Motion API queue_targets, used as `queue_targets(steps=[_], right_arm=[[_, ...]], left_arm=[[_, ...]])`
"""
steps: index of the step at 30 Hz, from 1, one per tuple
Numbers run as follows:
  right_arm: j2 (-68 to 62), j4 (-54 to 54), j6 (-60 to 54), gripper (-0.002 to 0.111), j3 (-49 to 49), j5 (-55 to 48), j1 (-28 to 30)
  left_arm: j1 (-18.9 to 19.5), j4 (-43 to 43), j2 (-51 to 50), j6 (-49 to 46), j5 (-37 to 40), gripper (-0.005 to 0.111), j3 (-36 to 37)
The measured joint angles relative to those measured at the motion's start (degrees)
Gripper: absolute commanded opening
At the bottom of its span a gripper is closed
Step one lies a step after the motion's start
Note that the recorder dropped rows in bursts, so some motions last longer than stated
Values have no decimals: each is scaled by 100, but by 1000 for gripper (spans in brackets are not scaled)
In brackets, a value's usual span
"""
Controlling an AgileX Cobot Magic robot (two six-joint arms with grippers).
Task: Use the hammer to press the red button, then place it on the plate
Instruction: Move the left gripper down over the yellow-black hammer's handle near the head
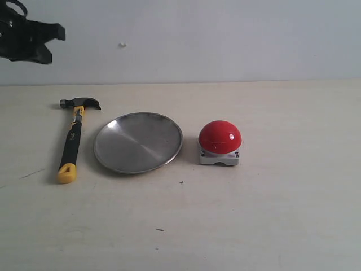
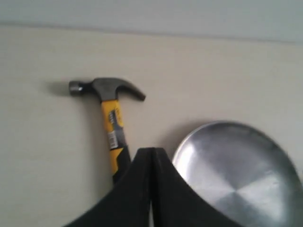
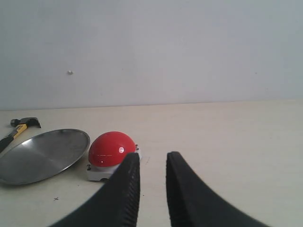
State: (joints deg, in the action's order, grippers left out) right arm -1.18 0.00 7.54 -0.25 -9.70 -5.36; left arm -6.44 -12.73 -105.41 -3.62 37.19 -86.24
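Note:
The hammer (image 1: 72, 138) lies flat on the table at the left, dark head (image 2: 105, 88) toward the wall and yellow end toward the front. Just right of it rests the plate (image 1: 138, 142), empty. The red button (image 1: 220, 137) stands on its grey base right of the plate. My left gripper (image 1: 51, 40) hangs high above the table's far left corner; in its wrist view it is shut (image 2: 151, 152) with nothing in it, above the hammer's handle (image 2: 113, 137) and the plate's rim (image 2: 189, 142). My right gripper (image 3: 153, 158) is open by a narrow gap, empty, well away from the button (image 3: 111, 149).
The pale table (image 1: 271, 214) stretches wide to the right and front of the button. A plain light wall (image 1: 225, 39) closes the far side. The right arm does not show in the exterior view.

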Motion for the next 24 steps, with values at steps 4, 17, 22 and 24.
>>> queue_targets(steps=[4, 17, 22, 24], right_arm=[[0, 0, 0, 21, 0, 0, 0], [0, 0, 0, 21, 0, 0, 0], [0, 0, 0, 21, 0, 0, 0], [0, 0, 0, 21, 0, 0, 0]], left_arm=[[11, 695, -1040, 464, 1296, 2, -1347], [11, 832, -3174, 489, 2973, 49, -3978], [11, 832, -3803, 571, 3211, 49, -4773], [11, 832, -3994, 648, 3246, 49, -5038]])
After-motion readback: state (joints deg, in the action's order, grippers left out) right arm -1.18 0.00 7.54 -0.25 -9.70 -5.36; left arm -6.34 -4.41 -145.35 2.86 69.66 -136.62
